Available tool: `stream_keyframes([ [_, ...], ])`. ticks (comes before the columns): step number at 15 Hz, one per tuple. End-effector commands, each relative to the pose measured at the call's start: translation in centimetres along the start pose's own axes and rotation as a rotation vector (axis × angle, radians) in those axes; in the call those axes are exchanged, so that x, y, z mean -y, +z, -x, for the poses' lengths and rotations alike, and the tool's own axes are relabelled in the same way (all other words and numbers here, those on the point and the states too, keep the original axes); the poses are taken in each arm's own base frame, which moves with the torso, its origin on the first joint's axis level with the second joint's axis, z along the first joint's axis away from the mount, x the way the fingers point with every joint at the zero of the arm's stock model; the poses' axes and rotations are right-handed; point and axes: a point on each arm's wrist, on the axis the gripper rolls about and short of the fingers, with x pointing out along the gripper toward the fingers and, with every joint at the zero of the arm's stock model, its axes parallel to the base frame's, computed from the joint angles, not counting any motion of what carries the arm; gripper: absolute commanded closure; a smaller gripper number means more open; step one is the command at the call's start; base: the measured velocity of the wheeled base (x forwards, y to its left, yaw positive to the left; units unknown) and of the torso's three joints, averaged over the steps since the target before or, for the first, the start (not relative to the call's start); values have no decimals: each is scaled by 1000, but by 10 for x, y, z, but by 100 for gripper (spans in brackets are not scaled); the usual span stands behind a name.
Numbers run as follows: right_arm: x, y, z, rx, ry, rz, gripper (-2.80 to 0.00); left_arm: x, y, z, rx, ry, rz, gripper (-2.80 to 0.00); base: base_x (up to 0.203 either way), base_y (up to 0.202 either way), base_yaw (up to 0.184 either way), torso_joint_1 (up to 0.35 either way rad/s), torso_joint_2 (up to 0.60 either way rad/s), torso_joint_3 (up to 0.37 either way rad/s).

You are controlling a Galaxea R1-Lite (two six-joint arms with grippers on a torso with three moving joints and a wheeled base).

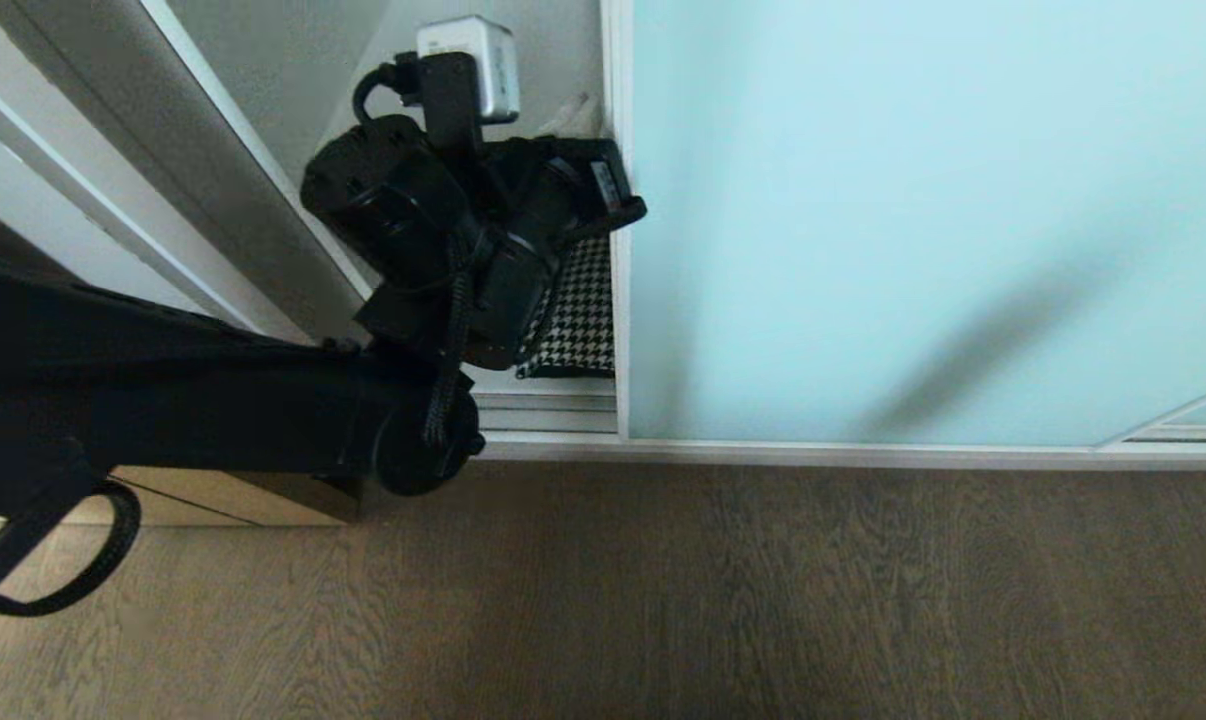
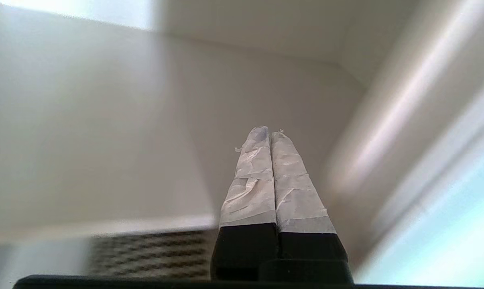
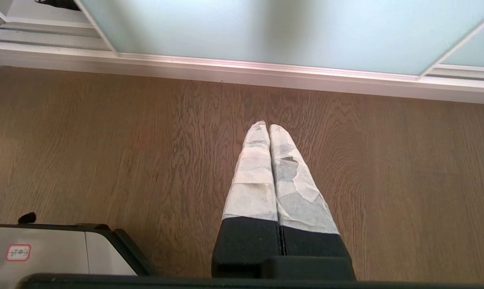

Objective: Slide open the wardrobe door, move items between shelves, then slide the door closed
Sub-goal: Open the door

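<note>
Left gripper [image 2: 270, 134]: fingers pressed flat together, nothing between them. Right gripper [image 3: 269, 126]: same, clenched on nothing.

Head view: the left arm [image 1: 163, 390] comes in from the left edge and reaches into the narrow open gap of the wardrobe. Its wrist and camera block [image 1: 463, 210] sit in that gap, just left of the sliding door [image 1: 923, 220]. The fingertips themselves are just visible above the wrist here. The door is frosted pale blue-green glass with a thin silver frame; its left edge [image 1: 620, 220] stands just beside the wrist. A houndstooth cloth [image 1: 578, 320] lies on the bottom board inside the gap, partly covered by the wrist, its right side at the door edge. The white bottom rail [image 1: 813, 455] runs along the wood floor [image 1: 663, 600]. Right arm not in this view.

Left wrist view: taped fingers point into the wardrobe interior, toward a plain pale back wall [image 2: 105, 132]. The houndstooth cloth [image 2: 153, 253] shows blurred low in the frame, beside the black finger bases, apart from the tips. The glass of the door [image 2: 450, 224] is at the frame's right side.

Right wrist view: the right gripper hangs above the wood floor [image 3: 105, 160], well short of the rail [image 3: 266, 74] and door glass [image 3: 246, 32]. A corner of the robot's base [image 3: 65, 249] is near.
</note>
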Motion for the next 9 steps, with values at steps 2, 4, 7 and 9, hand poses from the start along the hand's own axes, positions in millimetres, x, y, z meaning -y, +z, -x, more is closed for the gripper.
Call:
stream_keyframes([
  [2, 0, 0, 0, 0, 0, 0, 0, 35, -29, 7, -42, -64, 38, 0, 0, 0, 0, 0, 0, 0],
  [4, 0, 0, 0, -1, 0, 0, 0, 54, -36, 13, -62, -100, 58, 0, 0, 0, 0, 0, 0, 0],
  [7, 0, 0, 0, 0, 0, 0, 0, 68, -35, 17, -65, -117, 72, 0, 0, 0, 0, 0, 0, 0],
  [9, 0, 0, 0, 1, 0, 0, 0, 63, -19, 15, -37, -58, 77, 0, 0, 0, 0, 0, 0, 0],
])
